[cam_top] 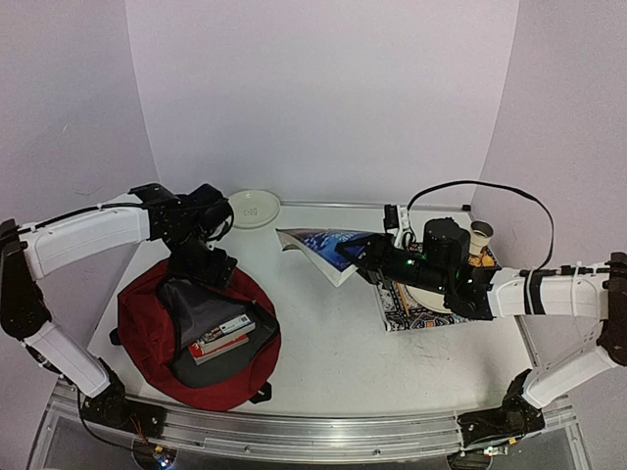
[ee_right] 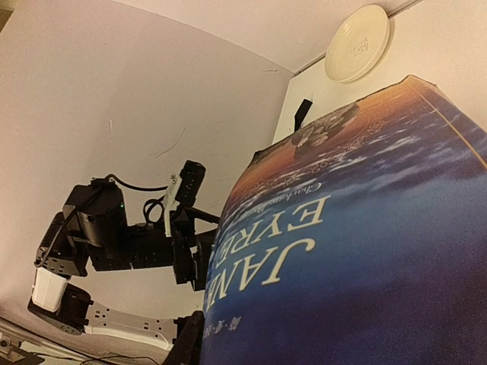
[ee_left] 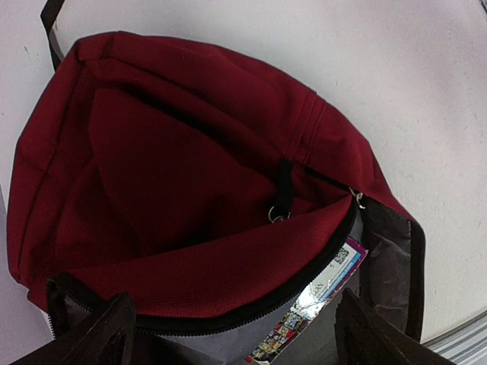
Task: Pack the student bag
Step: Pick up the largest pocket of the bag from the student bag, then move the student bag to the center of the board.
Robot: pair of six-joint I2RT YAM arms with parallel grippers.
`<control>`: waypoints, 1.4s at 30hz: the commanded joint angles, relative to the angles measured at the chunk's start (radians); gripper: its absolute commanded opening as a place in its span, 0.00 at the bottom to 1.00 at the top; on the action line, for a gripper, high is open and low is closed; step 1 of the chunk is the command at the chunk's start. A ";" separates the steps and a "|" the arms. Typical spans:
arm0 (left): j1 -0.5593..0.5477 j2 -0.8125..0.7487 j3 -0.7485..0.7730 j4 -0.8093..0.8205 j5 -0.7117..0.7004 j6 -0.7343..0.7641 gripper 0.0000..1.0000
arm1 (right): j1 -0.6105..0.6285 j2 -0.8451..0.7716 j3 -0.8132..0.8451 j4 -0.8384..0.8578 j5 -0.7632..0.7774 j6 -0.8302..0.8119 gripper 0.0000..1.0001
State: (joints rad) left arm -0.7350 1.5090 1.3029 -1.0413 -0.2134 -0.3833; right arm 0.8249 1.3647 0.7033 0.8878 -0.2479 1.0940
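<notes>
Left hand (cam_top: 208, 264) gapes over student bag (cam_top: 142, 323) — right hand (cam_top: 356, 254) clamps blue book (cam_top: 318, 243).

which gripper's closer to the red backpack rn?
Left. The left gripper hangs open over the far edge of the student bag; the right gripper is off to its right, holding a blue book.

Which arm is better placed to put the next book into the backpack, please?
Right: the right end effector holds the blue book in the air; the left end effector is open over the backpack.
</notes>
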 commanded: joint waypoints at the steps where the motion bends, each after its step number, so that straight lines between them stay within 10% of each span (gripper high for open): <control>1: -0.017 0.049 0.009 -0.041 -0.002 0.042 0.93 | -0.004 -0.052 0.070 0.235 -0.028 -0.053 0.00; 15: -0.073 0.224 0.078 -0.075 -0.124 0.149 0.91 | -0.014 -0.011 0.102 0.237 -0.066 -0.057 0.00; 31: -0.107 0.326 0.193 -0.063 -0.025 0.206 0.03 | -0.052 -0.044 0.068 0.237 -0.072 -0.061 0.00; 42: -0.104 0.469 0.671 -0.061 0.118 0.165 0.00 | -0.064 -0.153 0.042 0.091 -0.145 -0.144 0.00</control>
State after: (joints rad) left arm -0.8345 1.9380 1.7933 -1.1755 -0.1674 -0.1981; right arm 0.7578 1.3430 0.7147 0.8269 -0.3233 1.0401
